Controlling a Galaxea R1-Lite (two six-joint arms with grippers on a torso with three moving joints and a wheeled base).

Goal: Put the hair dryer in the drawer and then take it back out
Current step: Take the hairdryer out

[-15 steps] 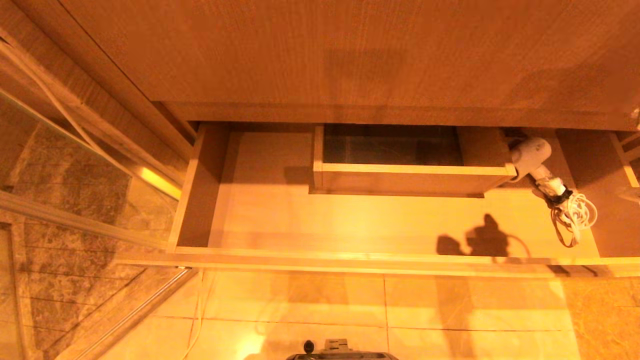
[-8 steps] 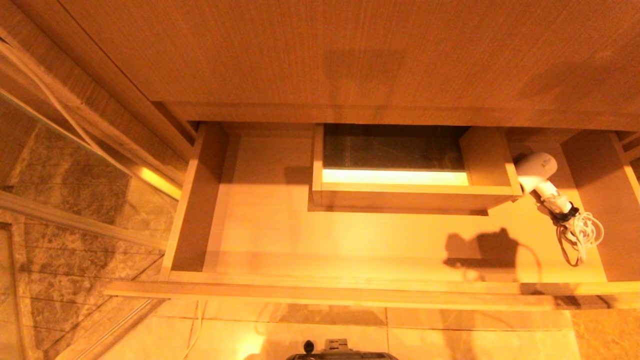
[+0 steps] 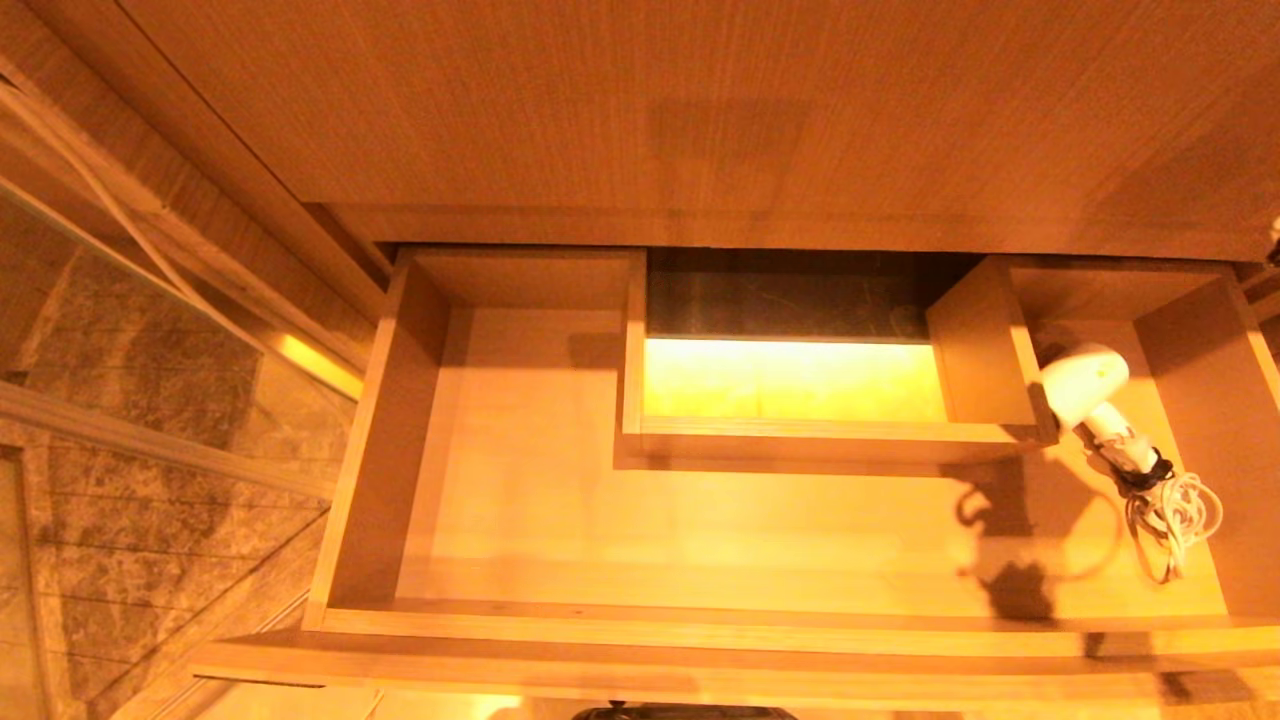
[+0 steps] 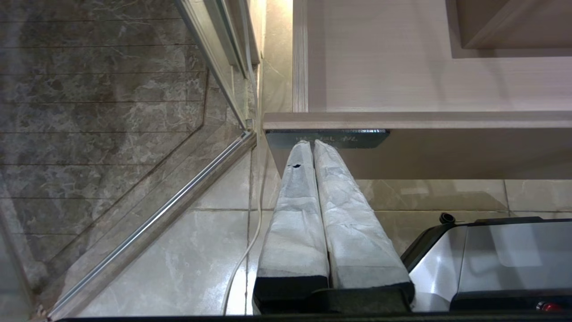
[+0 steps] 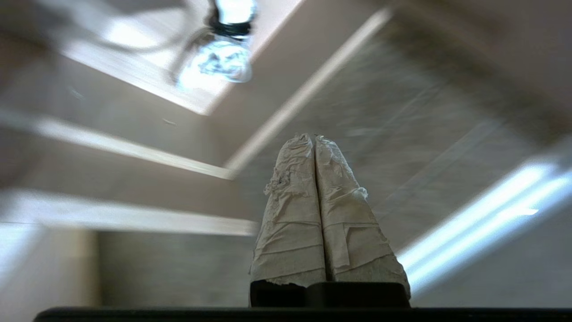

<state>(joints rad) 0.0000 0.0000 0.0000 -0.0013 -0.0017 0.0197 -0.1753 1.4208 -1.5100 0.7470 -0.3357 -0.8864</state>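
The drawer (image 3: 520,480) stands pulled well out from under the wood bench (image 3: 700,110), its light-wood floor taking up most of the head view and its front rail running across at six o'clock. Inside it, toward twelve o'clock, a boxed rectangular cut-out (image 3: 800,435) opens onto a bright strip of floor below. The hair dryer (image 3: 1090,395) lies on the drawer floor at about three o'clock, its rounded white head just beside the cut-out's right corner and its short handle pointing toward five o'clock. The bundled white cord (image 3: 1175,510), cinched with a black tie, lies at the handle's end, close to the drawer's right wall. Neither arm shows in the head view. The left claw (image 4: 313,145) hangs below the drawer's front left corner, its two wrapped fingers (image 4: 295,214) pressed together with nothing between them, the tips just short of a small dark label plate (image 4: 326,137) on the drawer front; pale floor tiles (image 4: 187,250) and part of the robot's base (image 4: 491,259) lie beneath it. The right claw (image 5: 315,141) is likewise pressed together and pinches nothing; its view is blurred, with the cord bundle visible well apart from the fingertips.
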